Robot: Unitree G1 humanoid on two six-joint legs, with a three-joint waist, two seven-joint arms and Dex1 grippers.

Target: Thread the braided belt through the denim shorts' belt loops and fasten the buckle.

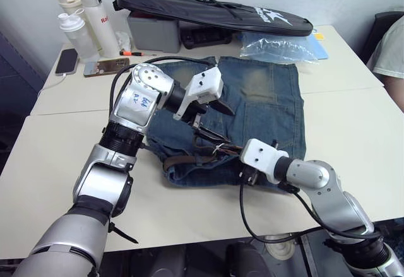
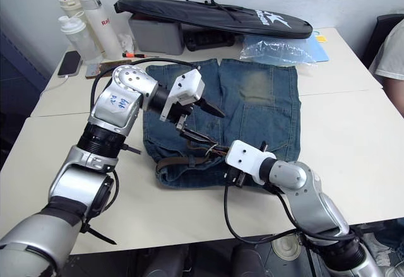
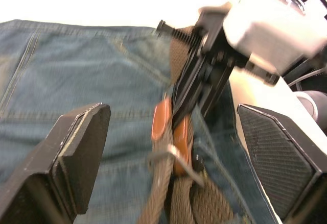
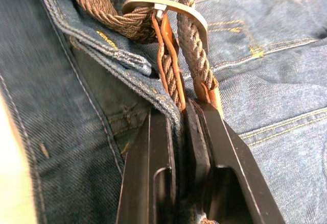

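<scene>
Right hand (image 4: 186, 113) clamps the braided belt (image 4: 102, 9) beside the buckle (image 4: 168, 7), over the denim shorts (image 1: 265, 100). Left hand (image 3: 171, 147) hovers above, fingers spread.

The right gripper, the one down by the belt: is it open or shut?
Shut. The right gripper has its two black fingers pressed on the braided belt just below the buckle.

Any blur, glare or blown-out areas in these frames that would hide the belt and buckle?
Left wrist view: background above the denim shorts is blown out white, and the right end effector looks smeared; the buckle is soft. Right wrist view: the braided belt and buckle are sharp; near fingers are dark. Head views: evenly lit, no glare.
</scene>
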